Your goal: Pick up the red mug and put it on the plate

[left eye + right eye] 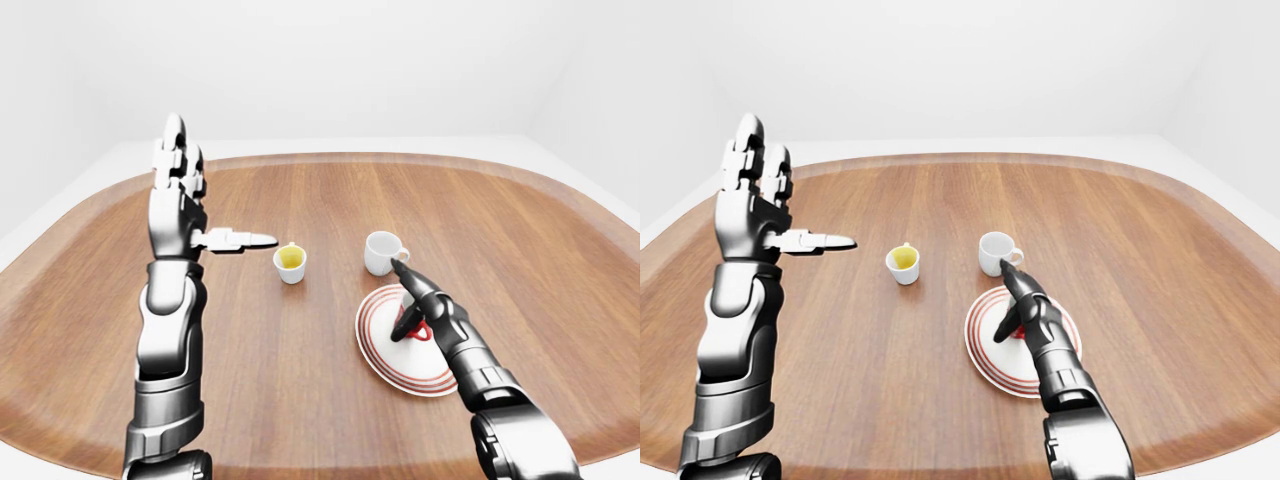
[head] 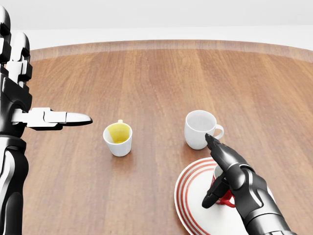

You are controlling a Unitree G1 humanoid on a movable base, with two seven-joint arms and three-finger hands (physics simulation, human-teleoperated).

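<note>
Fingers of the right hand [image 2: 221, 169] were spread open, one stretched toward the white mug [image 2: 200, 129], another lowered beside the red mug [image 2: 226, 197], which was released. The red mug stood upright on the plate [image 2: 193, 203], mostly hidden; its handle poked out to the right. Left of the plate, the yellow-lined cup [image 2: 118, 138] was seen, and beyond it the left hand [image 2: 29, 115] was held open above the wooden table [image 2: 146, 78].

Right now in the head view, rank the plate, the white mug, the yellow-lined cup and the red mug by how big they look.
1. Plate, clearly largest, though cut off at the bottom edge.
2. White mug.
3. Yellow-lined cup, only slightly smaller; it's close.
Red mug: mostly hidden behind the right hand, so I can't rank it.
</note>
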